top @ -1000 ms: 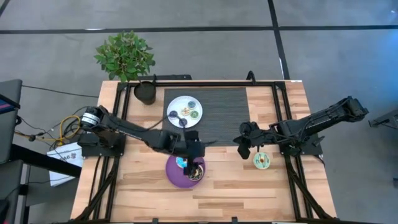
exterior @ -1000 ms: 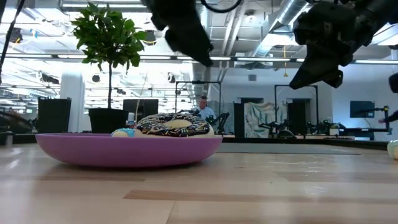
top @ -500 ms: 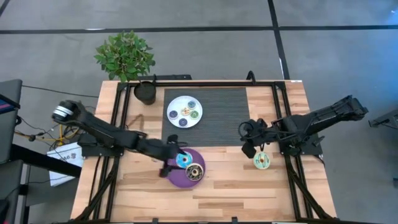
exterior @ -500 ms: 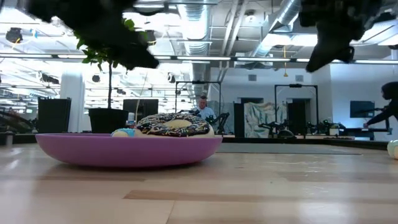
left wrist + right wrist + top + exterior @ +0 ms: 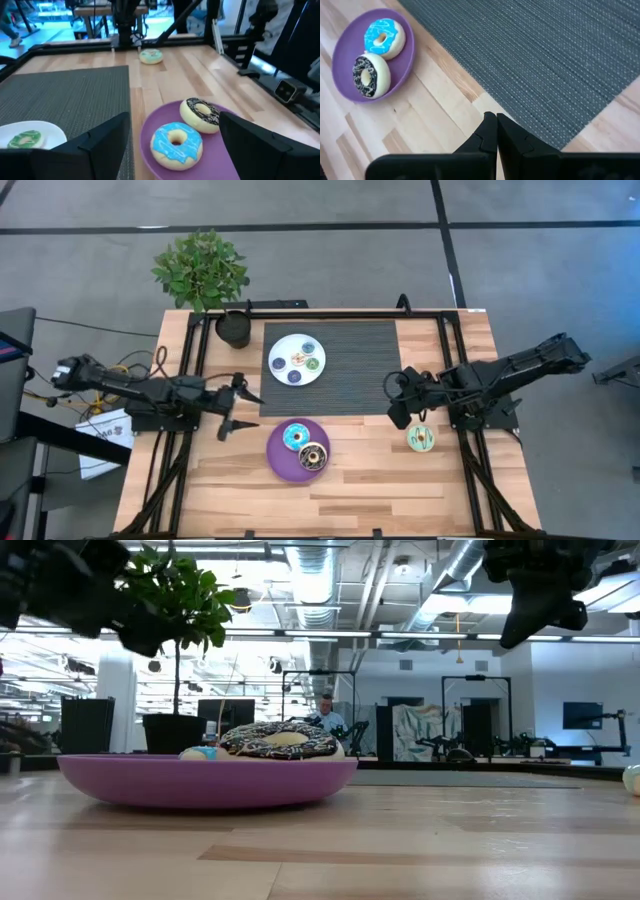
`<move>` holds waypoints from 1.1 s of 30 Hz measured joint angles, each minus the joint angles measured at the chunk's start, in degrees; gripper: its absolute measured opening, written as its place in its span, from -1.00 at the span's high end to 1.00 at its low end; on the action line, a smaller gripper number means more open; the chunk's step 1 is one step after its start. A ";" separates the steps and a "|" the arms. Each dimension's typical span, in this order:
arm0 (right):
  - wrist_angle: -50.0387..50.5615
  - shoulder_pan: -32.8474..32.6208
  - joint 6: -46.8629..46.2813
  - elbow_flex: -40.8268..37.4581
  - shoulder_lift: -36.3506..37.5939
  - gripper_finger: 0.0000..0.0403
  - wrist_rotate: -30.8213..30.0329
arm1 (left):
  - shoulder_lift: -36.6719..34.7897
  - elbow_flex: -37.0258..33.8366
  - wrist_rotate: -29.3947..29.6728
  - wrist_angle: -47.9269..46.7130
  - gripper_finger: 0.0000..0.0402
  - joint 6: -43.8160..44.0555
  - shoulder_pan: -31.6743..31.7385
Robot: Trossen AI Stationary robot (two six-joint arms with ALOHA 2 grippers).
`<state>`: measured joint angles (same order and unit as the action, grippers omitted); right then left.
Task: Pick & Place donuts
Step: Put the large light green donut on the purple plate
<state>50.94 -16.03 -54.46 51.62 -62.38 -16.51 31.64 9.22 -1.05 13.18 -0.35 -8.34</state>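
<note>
A purple plate (image 5: 280,465) lies at the table's near middle. A blue-iced donut (image 5: 295,437) lies on it and a brown-and-cream donut (image 5: 313,457) leans tilted on the blue one, also seen in the left wrist view as the blue donut (image 5: 176,144) and the brown one (image 5: 201,113). A green-iced donut (image 5: 421,439) lies on the bare wood to the right. My left gripper (image 5: 235,410) stands open left of the plate, pointing at it, holding nothing. My right gripper (image 5: 398,413) hangs shut and empty just left of the green donut, above the mat's edge (image 5: 530,125).
A white plate (image 5: 297,359) with several mini donuts lies on the dark mat (image 5: 350,370) at the far middle. A plant in a black pot stands at the far left. Black frame rails (image 5: 455,360) run along both sides.
My left gripper has drawn back from above the purple plate toward the table's left edge, staying open and tipping from pointing down to nearly level. My right gripper has risen a little and turned, staying shut. The donuts have kept their places.
</note>
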 joint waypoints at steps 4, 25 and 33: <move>-0.17 -0.41 -1.52 0.00 -2.10 1.00 0.11 | -8.97 -4.73 -3.79 -0.71 -0.49 0.51 2.93; 4.91 -0.43 -1.78 -0.02 -8.10 1.00 8.39 | -30.31 -8.60 0.07 -11.13 -0.49 -2.10 4.22; 19.83 -0.44 -4.06 -0.04 -8.23 0.88 12.15 | -30.15 -8.65 0.23 -11.18 -0.49 1.22 4.22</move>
<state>70.77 -16.47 -58.53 51.57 -70.61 -4.36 1.50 0.58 -0.81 2.00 0.87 -4.12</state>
